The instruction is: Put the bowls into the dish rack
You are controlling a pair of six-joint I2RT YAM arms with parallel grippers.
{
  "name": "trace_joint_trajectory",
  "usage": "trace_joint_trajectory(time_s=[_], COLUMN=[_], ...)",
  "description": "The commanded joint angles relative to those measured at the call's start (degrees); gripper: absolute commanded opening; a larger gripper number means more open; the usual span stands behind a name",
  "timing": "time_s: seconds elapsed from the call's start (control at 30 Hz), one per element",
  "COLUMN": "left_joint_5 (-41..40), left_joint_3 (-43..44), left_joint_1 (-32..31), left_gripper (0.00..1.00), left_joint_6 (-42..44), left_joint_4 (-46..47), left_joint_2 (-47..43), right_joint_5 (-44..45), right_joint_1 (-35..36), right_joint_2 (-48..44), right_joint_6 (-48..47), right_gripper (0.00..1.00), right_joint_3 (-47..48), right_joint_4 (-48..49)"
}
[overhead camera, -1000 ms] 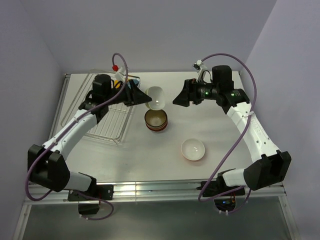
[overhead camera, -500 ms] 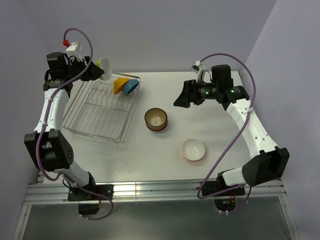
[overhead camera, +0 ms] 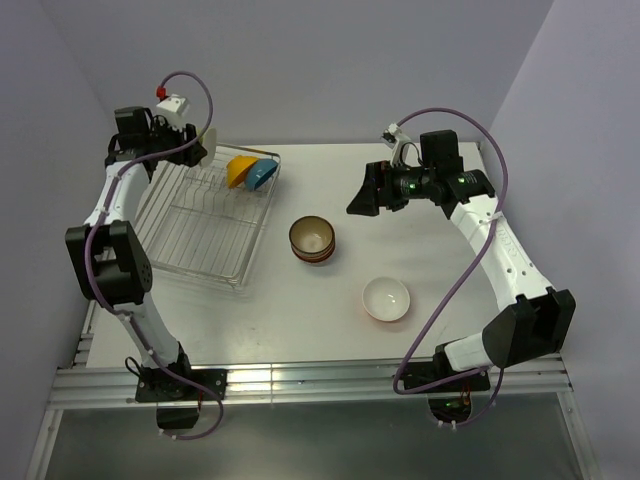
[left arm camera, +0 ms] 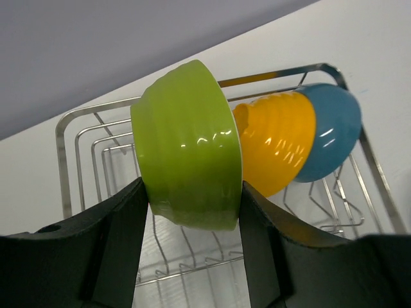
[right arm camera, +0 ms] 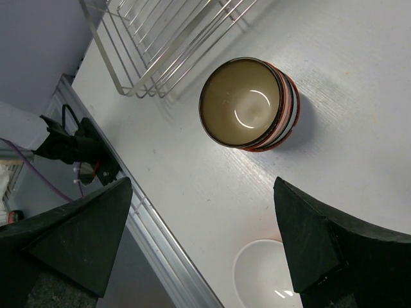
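Above the far end of the silver wire dish rack (left arm camera: pixel 70 122), the left gripper (left arm camera: pixel 192 205) clamps a ribbed green bowl (left arm camera: pixel 186 147) on edge, near a racked yellow-orange bowl (left arm camera: pixel 279 144) and blue bowl (left arm camera: pixel 331 128); the right gripper (right arm camera: pixel 202 183) gapes wide, empty.

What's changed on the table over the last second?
The left gripper, still clamping the green bowl, swung it from mid-table near the right gripper back to the dish rack's far-left corner. The right gripper stayed put, open and empty. The yellow-orange bowl, blue bowl, stacked bowls and white bowl haven't moved.
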Motion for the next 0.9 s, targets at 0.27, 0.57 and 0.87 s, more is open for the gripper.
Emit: trace_joint_trajectory(time_s=[0.27,0.57,0.87], left_joint_5=[-1.3,-3.77,-3.59], left_joint_3=[4.58,4.57,7.83], left_joint_1=[-2.01,-3.95,-4.21], left_gripper=[0.0,0.0,0.0], left_joint_6=[8.62,11.0,18.02], left_joint_4=[2.52,3.31,-0.47], left_joint_2=[3.8,6.18,8.29], right_joint_5=[0.33,0.06,-0.29], right_joint_1=[-0.51,-0.43,-0.43], right_joint_2=[1.64,2.08,2.61], right_joint_6=[-0.64,-0.91,-0.82], right_gripper=[0.98,0.99,0.99], right_joint_3=[1.05,1.23,0.61], right_joint_4=[0.39,0.04,0.3])
